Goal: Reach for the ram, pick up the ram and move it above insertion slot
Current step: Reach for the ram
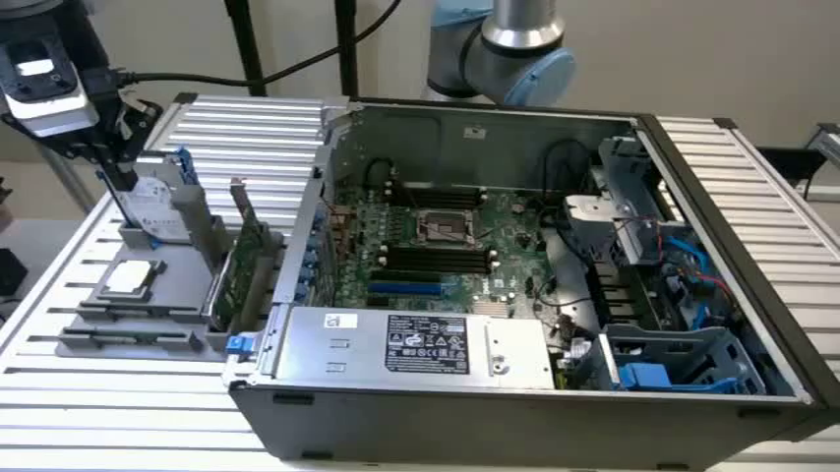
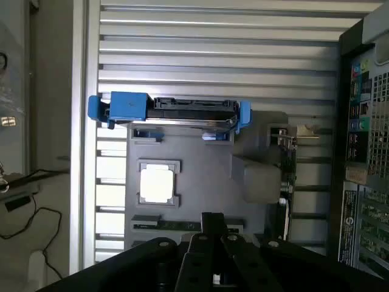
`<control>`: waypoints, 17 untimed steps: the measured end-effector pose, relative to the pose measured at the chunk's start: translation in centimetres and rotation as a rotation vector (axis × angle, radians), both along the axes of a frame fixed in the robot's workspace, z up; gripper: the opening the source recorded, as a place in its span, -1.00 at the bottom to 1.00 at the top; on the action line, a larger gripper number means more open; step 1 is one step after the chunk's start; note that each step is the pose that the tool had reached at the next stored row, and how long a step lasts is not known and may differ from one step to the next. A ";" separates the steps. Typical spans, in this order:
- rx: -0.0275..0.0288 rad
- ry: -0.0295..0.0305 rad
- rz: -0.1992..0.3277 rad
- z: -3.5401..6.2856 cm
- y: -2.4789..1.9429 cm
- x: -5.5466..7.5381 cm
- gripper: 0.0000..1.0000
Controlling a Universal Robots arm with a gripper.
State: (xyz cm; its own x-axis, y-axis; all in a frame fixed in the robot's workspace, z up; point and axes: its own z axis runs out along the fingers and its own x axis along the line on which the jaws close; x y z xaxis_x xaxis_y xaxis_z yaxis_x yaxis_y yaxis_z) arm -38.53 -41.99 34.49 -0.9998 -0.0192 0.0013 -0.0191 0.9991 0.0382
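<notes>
Tray [image 2: 200, 173] | ram [image 2: 164, 225], hard drive [image 2: 188, 109], processor [image 2: 158, 184] seated in it | fingers [image 2: 211, 222] together, empty

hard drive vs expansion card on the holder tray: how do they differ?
1. The hard drive is a silver unit in a blue carrier; the expansion card is a bare green board.
2. In the exterior view the hard drive sits farther back; the expansion card stands right beside the computer case.
Shared: both stand on edge in the gray holder tray, outside the case.
</notes>
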 end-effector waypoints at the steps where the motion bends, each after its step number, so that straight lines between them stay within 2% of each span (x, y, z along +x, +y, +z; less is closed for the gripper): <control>1: 0.0000 0.0000 0.000 0.00 0.00 0.0 -0.79; 13: 0.0000 0.0003 0.000 0.00 0.00 0.0 -0.79; 15: 0.0001 0.0002 0.000 -0.03 -0.31 0.0 -0.79; 17: 0.0001 0.0002 0.000 -0.09 -1.18 0.0 -0.79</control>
